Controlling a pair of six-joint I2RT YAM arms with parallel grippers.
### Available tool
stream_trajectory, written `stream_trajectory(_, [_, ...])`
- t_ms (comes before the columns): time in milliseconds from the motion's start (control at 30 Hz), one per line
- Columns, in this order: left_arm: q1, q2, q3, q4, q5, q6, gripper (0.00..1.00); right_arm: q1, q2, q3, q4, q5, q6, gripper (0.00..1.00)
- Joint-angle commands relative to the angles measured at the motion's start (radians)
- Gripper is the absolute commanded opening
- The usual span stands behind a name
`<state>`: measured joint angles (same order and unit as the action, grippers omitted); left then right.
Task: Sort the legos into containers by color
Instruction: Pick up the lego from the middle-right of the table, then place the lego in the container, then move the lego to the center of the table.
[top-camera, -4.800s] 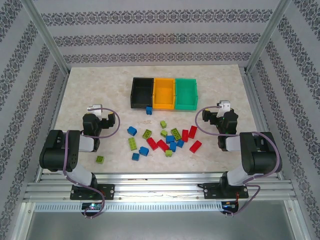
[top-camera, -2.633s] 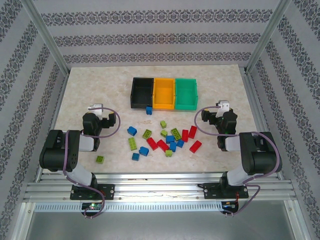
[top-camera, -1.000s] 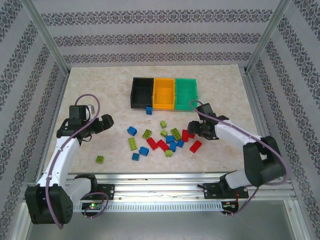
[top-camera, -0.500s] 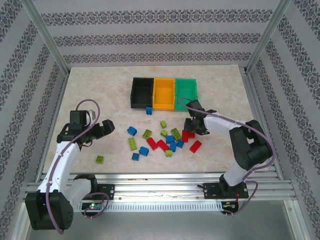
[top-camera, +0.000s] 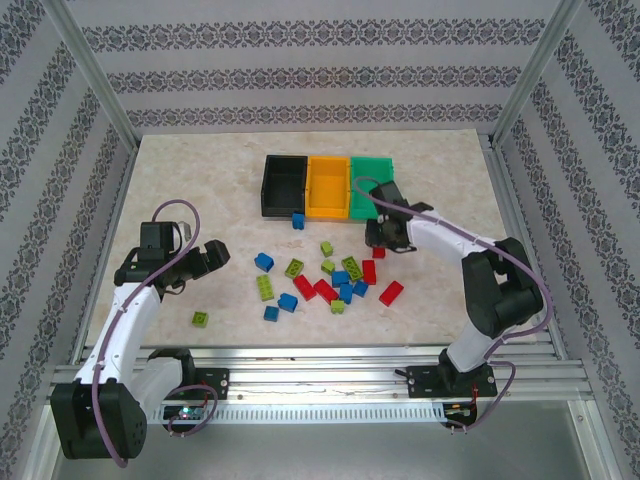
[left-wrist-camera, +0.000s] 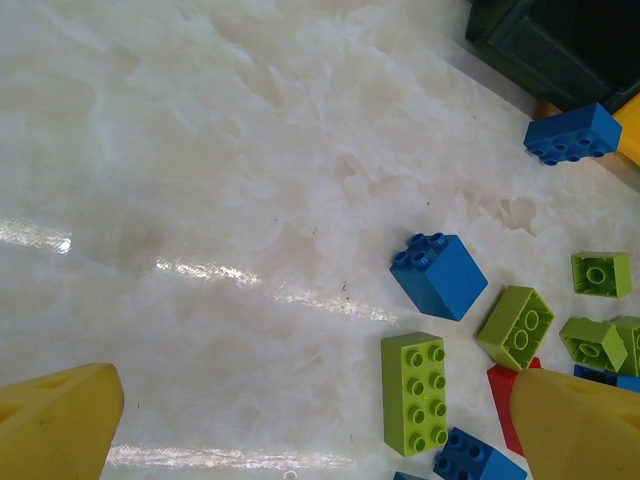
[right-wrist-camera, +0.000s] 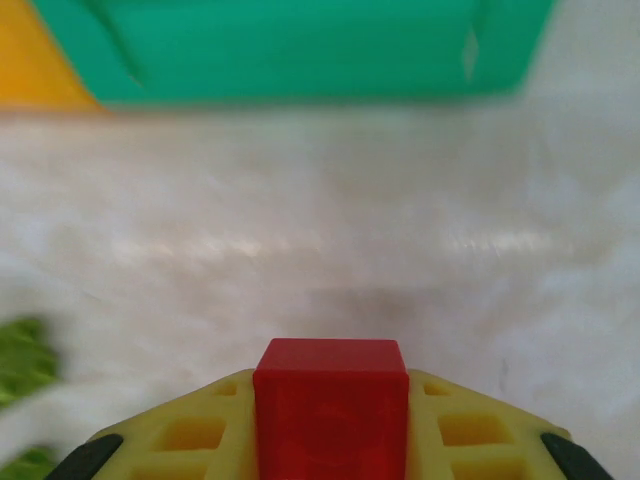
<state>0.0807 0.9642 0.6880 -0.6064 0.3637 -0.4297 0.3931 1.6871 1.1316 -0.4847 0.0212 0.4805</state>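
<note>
With right gripper (right-wrist-camera: 330, 445) clamped on red brick (right-wrist-camera: 330, 390) and left gripper (top-camera: 212, 254) spread, could drop it short of the bins (top-camera: 328, 212) if the pinch slips.

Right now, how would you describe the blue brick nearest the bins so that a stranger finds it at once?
Look at the row of three bins at the far middle of the table. Just in front of where the black bin meets the orange-yellow bin lies one blue brick. It is alone there; the other blue bricks sit farther forward, in the scattered pile.
</note>
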Motion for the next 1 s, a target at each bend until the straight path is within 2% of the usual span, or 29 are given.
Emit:
stream_trajectory(0, [0.004, -0.009, -0.014, -0.01, -0.025, -0.028, 0.99, -0.025, 0.067, 0.185, -0.063, -0.039, -0.08, 0.27])
stream_trajectory(233, [0.005, -0.001, -0.003, -0.033, -0.08, -0.048, 0.99, -0.119, 0.302, 0.602, -0.187, -0.084, -0.108, 0.28])
stream_trajectory(267, [0.005, -0.001, 0.001, -0.038, -0.089, -0.047, 0.99, -0.123, 0.33, 0.644, -0.203, -0.079, -0.113, 0.31])
stream_trajectory(333, [0.006, -0.004, 0.008, -0.048, -0.103, -0.044, 0.99, -0.129, 0.391, 0.739, -0.258, -0.069, -0.125, 0.45])
stream_trajectory(433, [0.006, -0.012, 0.007, -0.046, -0.091, -0.025, 0.99, -0.123, 0.416, 0.798, -0.316, -0.082, -0.141, 0.52])
stream_trajectory(600, [0.005, -0.021, 0.0, -0.029, -0.074, -0.011, 0.99, -0.08, 0.269, 0.606, -0.244, -0.06, -0.143, 0.54])
stream_trajectory(800, [0.006, -0.006, 0.01, -0.036, -0.01, 0.013, 0.99, -0.004, 0.013, 0.203, -0.108, -0.102, -0.127, 0.56])
stream_trajectory(967, [0.013, -0.028, 0.004, -0.032, -0.04, 0.01, 0.99, 0.044, -0.135, -0.077, -0.049, -0.104, -0.063, 0.56])
